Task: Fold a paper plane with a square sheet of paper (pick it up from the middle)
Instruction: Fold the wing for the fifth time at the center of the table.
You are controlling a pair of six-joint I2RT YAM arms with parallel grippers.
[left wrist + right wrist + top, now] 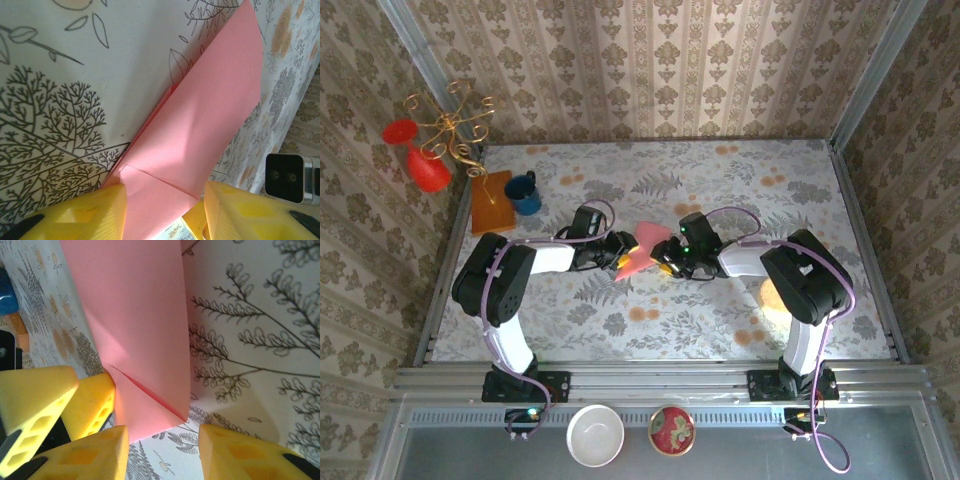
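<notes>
The salmon-pink square sheet of paper (642, 250) lies at the table's centre, folded into a pointed, layered shape with a diagonal crease (145, 390). My left gripper (623, 258) reaches it from the left. In the left wrist view its yellow fingers (95, 215) stand apart with the paper (200, 115) spanning the gap, so the left gripper (165, 215) is partly open. My right gripper (667, 263) comes from the right. It is partly open (160, 455), and the paper's corner (140, 315) lies between its fingers, nearer the right one.
A blue mug (525, 193) and an orange-brown board (490, 200) sit at the back left, by a red vase (428, 170) and a gold stand (450, 125). A white bowl (596, 435) and a red patterned bowl (671, 430) rest on the front ledge. The grippers' fingers nearly touch.
</notes>
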